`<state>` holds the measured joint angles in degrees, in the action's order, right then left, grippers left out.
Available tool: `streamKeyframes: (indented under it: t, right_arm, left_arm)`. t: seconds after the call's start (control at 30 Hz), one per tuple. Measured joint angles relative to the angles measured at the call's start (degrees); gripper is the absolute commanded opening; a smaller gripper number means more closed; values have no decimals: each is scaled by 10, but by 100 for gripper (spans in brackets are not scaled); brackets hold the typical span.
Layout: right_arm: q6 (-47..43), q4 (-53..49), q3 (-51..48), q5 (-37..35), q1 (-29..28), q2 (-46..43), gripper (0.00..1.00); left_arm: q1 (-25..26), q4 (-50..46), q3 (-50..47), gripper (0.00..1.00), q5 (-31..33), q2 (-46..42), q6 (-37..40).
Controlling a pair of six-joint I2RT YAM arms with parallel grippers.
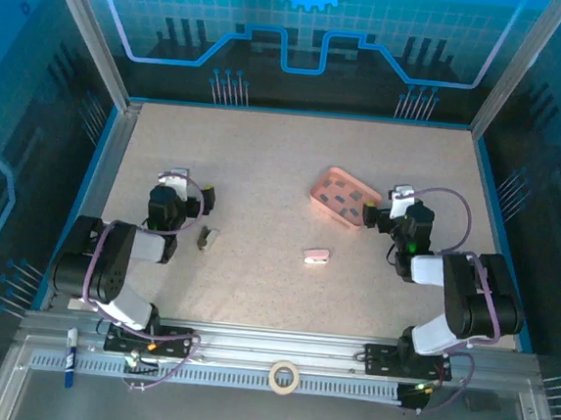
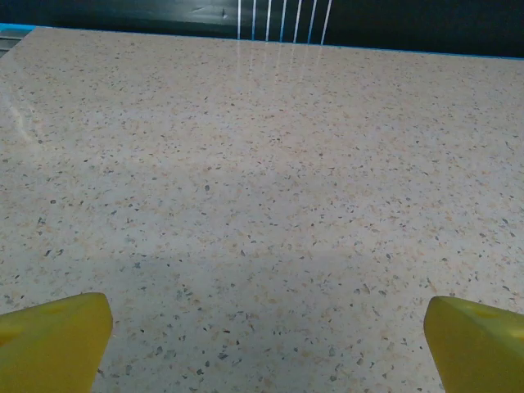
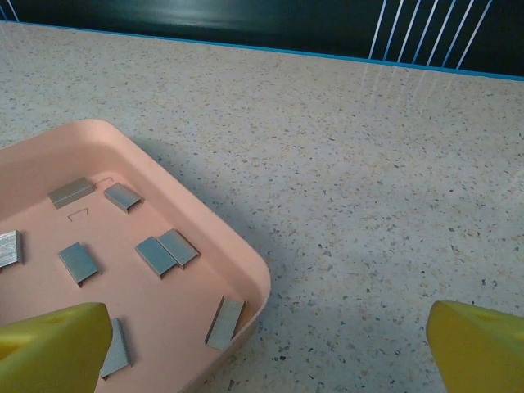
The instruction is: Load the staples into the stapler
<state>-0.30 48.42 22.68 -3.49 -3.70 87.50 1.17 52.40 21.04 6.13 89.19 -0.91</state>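
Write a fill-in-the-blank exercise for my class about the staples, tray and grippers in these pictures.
1. The dark grey metal staple strips lie in a shallow tray coloured salmon-____.
2. The arm whose gripper hovers nearest that tray is the ____ one.
3. The left gripper and right gripper both have jaws that are ____, not shut.
4. The small pink stapler lies on the speckled table, ____ the tray, not inside it.

Missing words: pink; right; open; outside.
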Motion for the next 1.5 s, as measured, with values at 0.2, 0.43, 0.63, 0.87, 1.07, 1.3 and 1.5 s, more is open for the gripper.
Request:
streamKeyframes:
  t: [0.2,0.43,0.63,0.87,1.07,1.3,1.5]
  right_arm:
    - [0,0,0,0,0,0,100]
    - [0,0,0,0,0,0,100]
    - [0,0,0,0,0,0,100]
    - [0,0,0,0,0,0,100]
    - [0,-4,1,7,2,0,100]
    - [6,-37,1,21,15,-29,100]
    - [29,-184,38,52,15,-199,100]
  left_arm:
    - [0,-1,1,99,0,0,0]
    - [0,-1,2,99,0,0,0]
    - [0,-1,2,99,0,0,0]
    - [0,-2,2,99,0,0,0]
    - [0,-3,2,93,-1,0,0]
    - [1,-56,2,89,-30,-74,16]
    - [37,-183,50,81,-56,-203,26]
